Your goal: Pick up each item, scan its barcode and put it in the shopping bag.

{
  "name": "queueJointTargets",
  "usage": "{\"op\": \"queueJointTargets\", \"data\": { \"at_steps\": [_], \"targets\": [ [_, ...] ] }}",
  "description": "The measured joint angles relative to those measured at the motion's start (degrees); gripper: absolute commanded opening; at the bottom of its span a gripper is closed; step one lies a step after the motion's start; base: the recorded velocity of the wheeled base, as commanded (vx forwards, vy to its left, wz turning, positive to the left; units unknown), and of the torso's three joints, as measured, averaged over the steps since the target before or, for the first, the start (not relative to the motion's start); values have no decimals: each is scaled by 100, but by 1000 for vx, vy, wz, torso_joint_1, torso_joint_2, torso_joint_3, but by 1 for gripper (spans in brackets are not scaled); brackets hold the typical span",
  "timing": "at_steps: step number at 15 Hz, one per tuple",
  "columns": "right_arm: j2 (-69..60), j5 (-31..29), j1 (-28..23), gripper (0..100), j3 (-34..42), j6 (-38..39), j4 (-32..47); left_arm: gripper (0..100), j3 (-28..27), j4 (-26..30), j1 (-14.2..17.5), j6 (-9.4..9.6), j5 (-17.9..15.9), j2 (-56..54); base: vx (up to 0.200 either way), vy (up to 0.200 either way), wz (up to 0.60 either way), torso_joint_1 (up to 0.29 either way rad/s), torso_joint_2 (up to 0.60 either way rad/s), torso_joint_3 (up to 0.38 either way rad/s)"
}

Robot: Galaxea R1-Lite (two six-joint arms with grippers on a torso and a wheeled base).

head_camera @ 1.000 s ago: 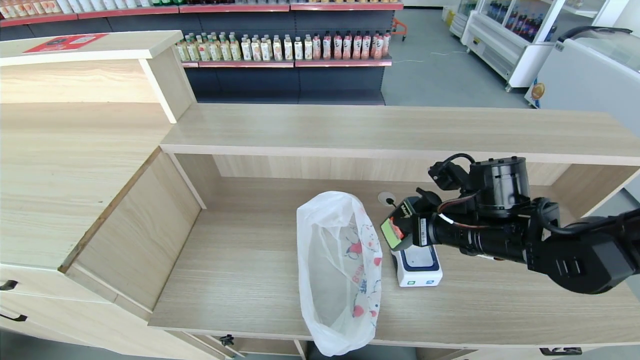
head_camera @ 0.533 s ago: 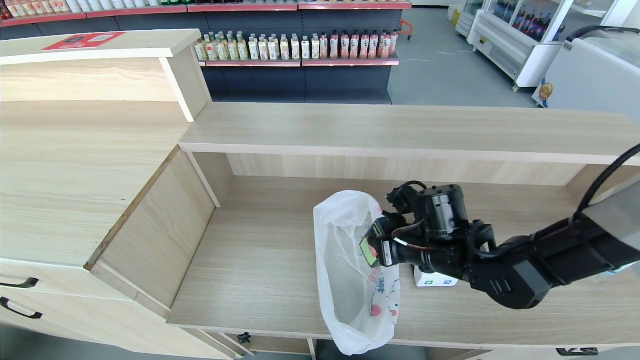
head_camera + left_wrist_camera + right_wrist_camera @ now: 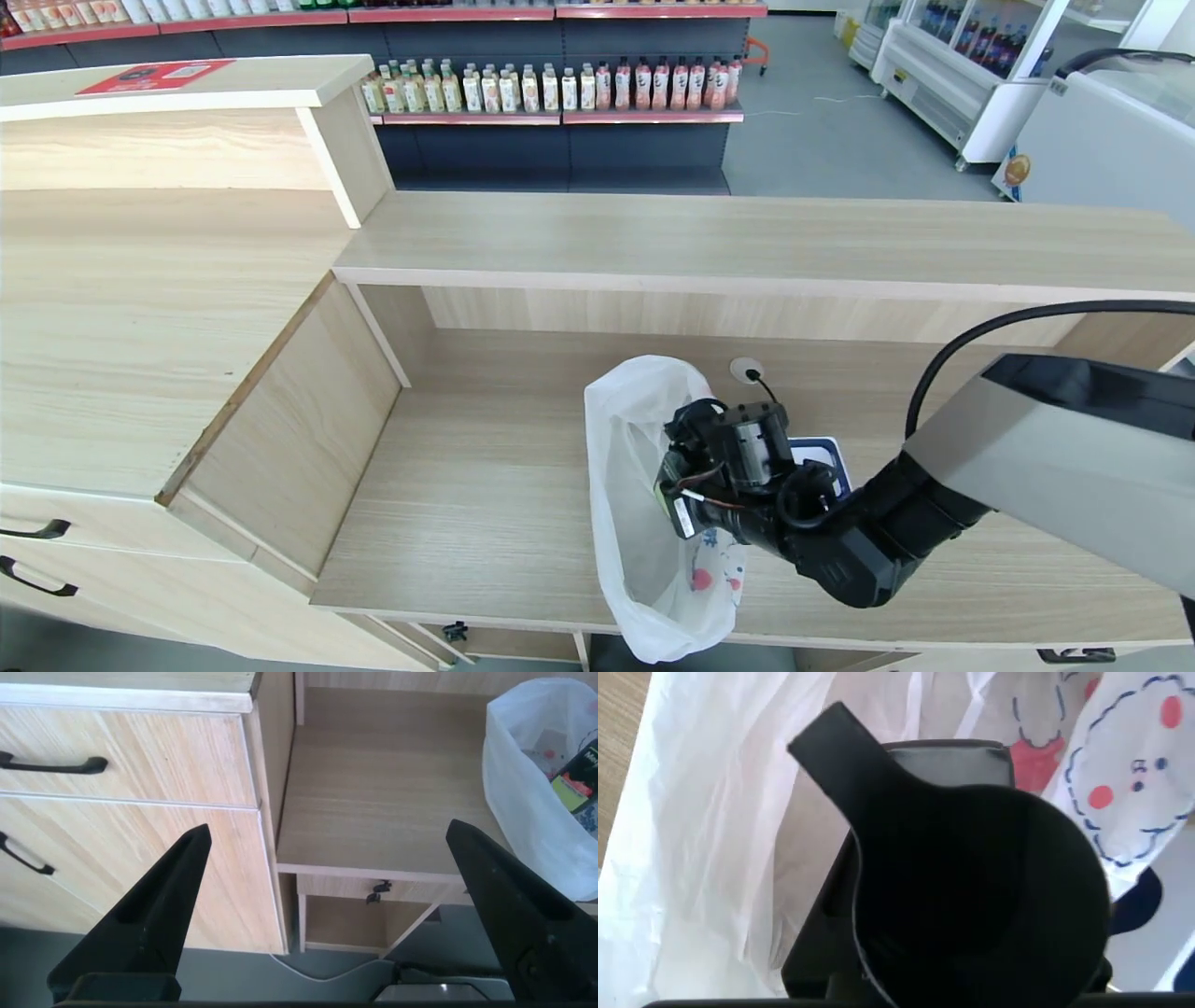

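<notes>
The white printed shopping bag (image 3: 627, 422) stands open on the lower counter (image 3: 467, 504). My right gripper (image 3: 666, 496) is at the bag's mouth, reaching in from the right and shut on a small green-faced box. That box (image 3: 572, 777) shows inside the bag (image 3: 523, 765) in the left wrist view. Up close, the bag's white plastic (image 3: 719, 859) surrounds the right gripper. My left gripper (image 3: 327, 835) is held high in front of the counter's drawers, open with nothing between its fingers.
A white and blue scanner (image 3: 826, 457) sits on the counter just behind the right arm, with a cable hole (image 3: 745, 370) beyond it. A raised ledge (image 3: 747, 243) runs along the back. Drawers with black handles (image 3: 51, 763) are on the left.
The right arm carried the box leftward from above the scanner and down into the bag's mouth. The head camera shifted slightly between the earliest frame and the later ones.
</notes>
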Motion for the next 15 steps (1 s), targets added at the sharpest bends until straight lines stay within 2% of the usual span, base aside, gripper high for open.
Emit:
{"op": "queueJointTargets", "data": {
  "at_steps": [5,6,11,15],
  "targets": [
    [485,-20,85,0,-22,-28,-483,100,0,0,-6,1,0,0,0,0,0,0,0,0],
    [574,-44,101,100,-30,-28,-516,100,0,0,-6,4,0,0,0,0,0,0,0,0],
    [712,-16,145,100,-89,100,-808,100,0,0,-2,0,0,0,0,0,0,0,0,0],
    [254,85,151,100,-325,1129,-663,100,0,0,-2,0,0,0,0,0,0,0,0,0]
  ]
}}
